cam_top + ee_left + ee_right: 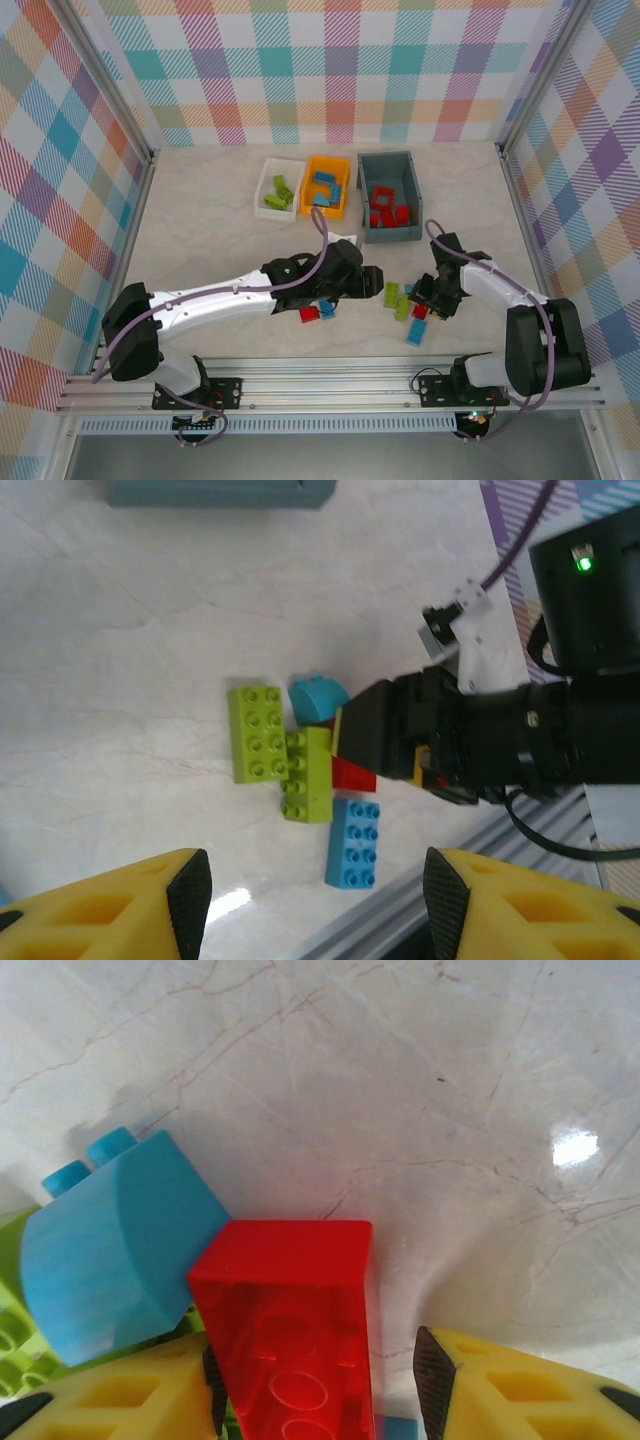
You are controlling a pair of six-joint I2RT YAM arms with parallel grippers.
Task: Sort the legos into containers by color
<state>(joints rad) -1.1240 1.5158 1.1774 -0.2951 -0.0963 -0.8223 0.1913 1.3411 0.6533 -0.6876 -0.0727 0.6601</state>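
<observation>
Left claw: spread wide, nothing between its fingers. In the top view it hangs at centre frame, over the table.

Right claw: spread around a red brick. The left pad touches the brick's side and a thin gap shows at the right pad, so it is not pinching. The top view puts it lower right of centre.

Pile, left wrist view:
- The upper green brick and the lower green brick meet edge to edge.
- A curved blue brick sits at their upper right, against the red one.
- A flat blue brick lies just below the pile.
- In the top view it is the pile's nearest piece to the rail.

1 spare red brick and 1 spare blue brick lie side by side under the left arm, also near the rail.

3 bins stand in a row at upper centre:
- The white tray holds green bricks.
- The orange bin holds blue bricks.
- The grey bin holds red bricks.

Open room: there is bare marble between the pile and the bins. A wider bare stretch lies left of the tray, out to the left wall.
</observation>
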